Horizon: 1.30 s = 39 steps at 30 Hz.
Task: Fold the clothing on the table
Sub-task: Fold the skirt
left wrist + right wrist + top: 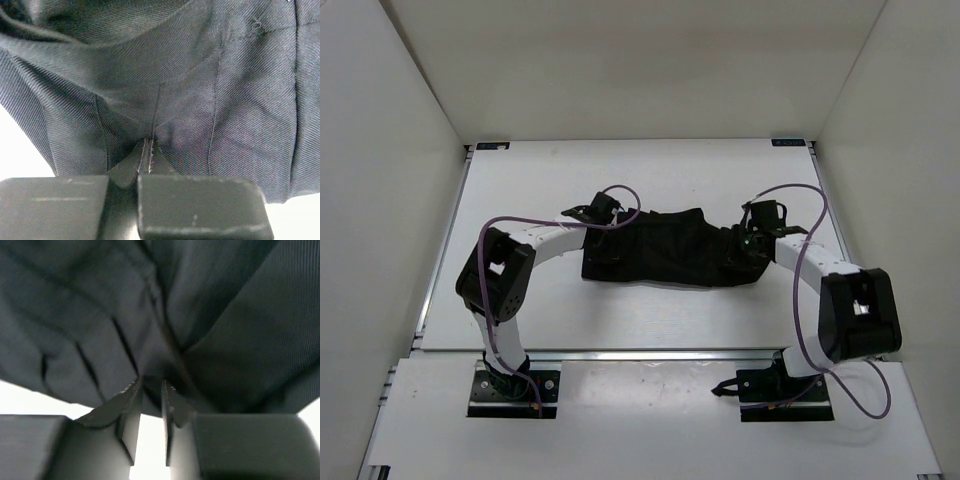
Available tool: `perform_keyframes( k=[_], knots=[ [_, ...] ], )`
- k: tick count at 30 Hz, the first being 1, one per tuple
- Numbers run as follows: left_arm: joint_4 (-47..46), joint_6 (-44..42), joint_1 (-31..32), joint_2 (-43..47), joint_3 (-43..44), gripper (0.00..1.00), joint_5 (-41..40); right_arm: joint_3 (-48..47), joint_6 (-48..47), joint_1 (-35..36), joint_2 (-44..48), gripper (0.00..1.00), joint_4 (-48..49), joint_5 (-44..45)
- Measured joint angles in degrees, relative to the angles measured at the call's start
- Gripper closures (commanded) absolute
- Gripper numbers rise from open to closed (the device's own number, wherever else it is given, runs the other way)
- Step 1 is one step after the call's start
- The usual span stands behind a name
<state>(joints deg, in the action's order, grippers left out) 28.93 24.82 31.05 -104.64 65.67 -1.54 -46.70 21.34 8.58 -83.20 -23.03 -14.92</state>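
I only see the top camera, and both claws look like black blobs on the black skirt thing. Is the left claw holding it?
Observer: Yes. The left wrist view shows the left gripper with its fingertips pressed together on a pinched fold of the black finely ridged soft fabric garment.
Operator: What about the right claw?
Observer: The right gripper has a narrow gap between its fingers, with fabric bunched at the tips. I cannot tell whether it grips.
Operator: What shows through that gap?
Observer: The flat white table, below the garment's edge.
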Motion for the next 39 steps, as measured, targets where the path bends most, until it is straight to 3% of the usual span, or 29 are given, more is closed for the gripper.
perform_keyframes(
  k=[8, 13, 16, 19, 22, 28, 32, 35, 37, 39],
  knots=[
    [-1.9, 3.4, -0.5, 1.3, -2.2, 1.0, -0.4, -5.1, -1.6, -0.1, -10.3, 0.92, 0.4, 4.0],
    [-2.2, 5.0, -2.0, 2.5, -3.8, 1.0, -0.3, -8.6, -3.6, -6.7, -12.9, 0.93, 0.4, 4.7],
    [-2.1, 5.3, -2.3, 2.8, -4.0, 1.0, -0.2, -10.3, -4.5, -11.0, -13.5, 0.79, 0.0, 4.8],
    [-2.1, 5.2, -2.1, 2.8, -4.0, 1.0, -0.2, -11.6, -4.7, -12.3, -13.0, 0.39, 0.0, 3.8],
    [-1.7, 5.1, -2.0, 2.7, -3.6, 1.0, -0.2, -11.5, -4.3, -11.0, -10.1, 0.23, 0.0, 2.2],
    [0.4, 4.3, -2.1, 2.2, -1.8, 0.99, -0.2, -7.7, -2.4, -9.0, -1.0, 0.09, 1.5, -1.3],
    [1.2, 2.9, -2.8, 2.2, -0.2, 0.94, -0.1, -3.4, -0.6, -8.2, 0.3, 0.09, 1.3, -0.8],
    [1.6, 1.6, -3.6, 2.5, 1.4, 0.85, -0.9, 0.6, 0.5, -7.2, 1.1, 0.08, 0.5, -0.3],
    [2.2, 0.6, -4.0, 3.0, 2.5, 0.88, -2.4, 2.7, 1.4, -6.8, 1.9, 0.08, -0.1, -0.1],
    [2.6, -0.4, -4.3, 3.3, 3.2, 1.0, -4.1, 3.9, 2.1, -6.7, 2.3, 0.08, -0.4, 0.0]
  ],
)
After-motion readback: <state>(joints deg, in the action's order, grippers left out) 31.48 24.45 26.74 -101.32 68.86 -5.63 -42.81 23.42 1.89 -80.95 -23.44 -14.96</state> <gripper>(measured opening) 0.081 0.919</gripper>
